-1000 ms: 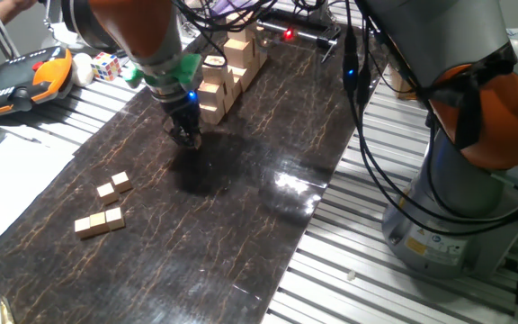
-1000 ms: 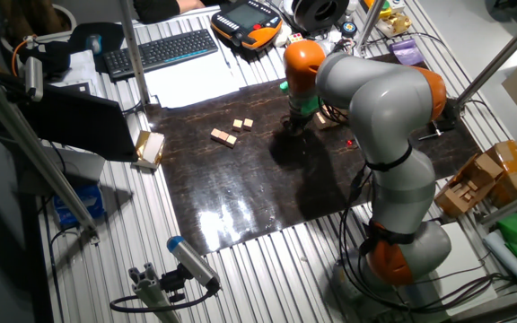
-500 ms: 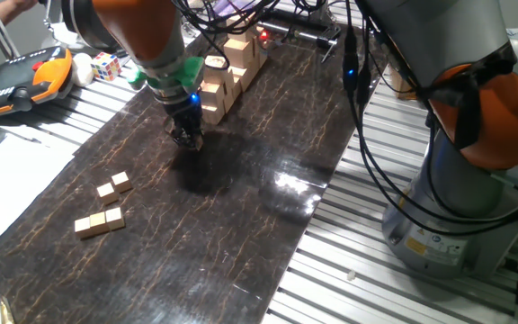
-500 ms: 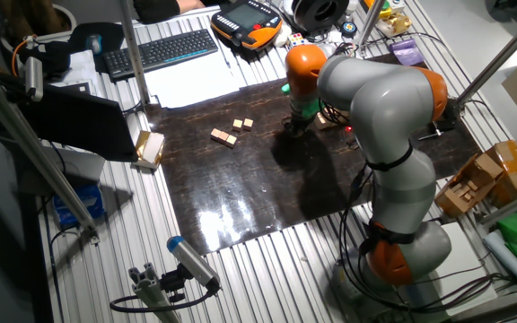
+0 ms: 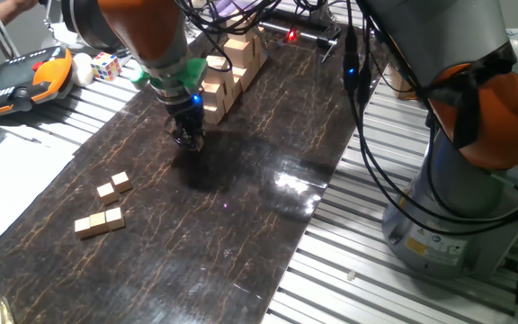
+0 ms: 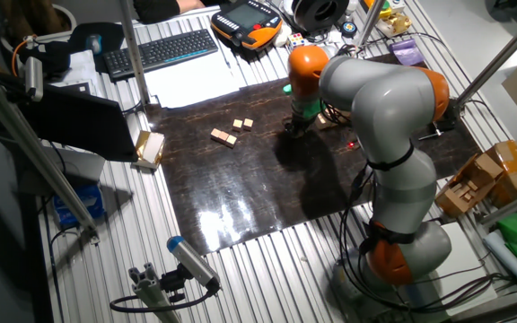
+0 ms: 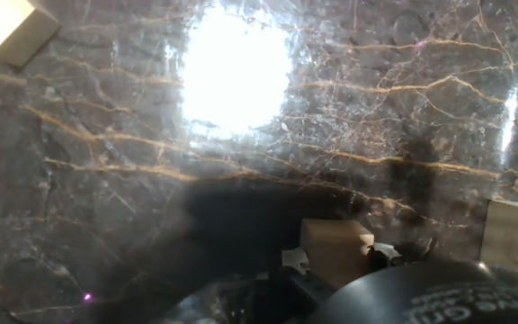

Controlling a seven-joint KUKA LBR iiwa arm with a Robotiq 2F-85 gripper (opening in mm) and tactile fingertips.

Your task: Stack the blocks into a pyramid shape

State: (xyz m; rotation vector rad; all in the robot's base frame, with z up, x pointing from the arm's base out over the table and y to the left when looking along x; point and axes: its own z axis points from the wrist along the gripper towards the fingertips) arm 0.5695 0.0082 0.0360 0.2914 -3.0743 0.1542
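Several small tan blocks (image 5: 106,192) lie loose on the dark marble mat (image 5: 241,225) at the near left, three of them touching in a row (image 5: 98,221). The other fixed view shows the same group (image 6: 224,136) left of the arm. My gripper (image 5: 189,139) hangs just above the mat, well to the right of them and close to the front of the larger-block stack. In the hand view one tan block (image 7: 335,250) sits between my fingers, and the gripper (image 7: 338,261) is shut on it. No pyramid shape is in view.
A stepped stack of larger pale blocks (image 5: 227,63) stands just behind the gripper. A multicoloured puzzle cube (image 5: 106,65) and an orange teach pendant (image 5: 21,79) lie off the mat at the left. Pale blocks (image 7: 515,236) show at the hand view's edges.
The gripper has drifted slightly to the right, toward the larger-block stack, still holding the block. The loose blocks have not moved.
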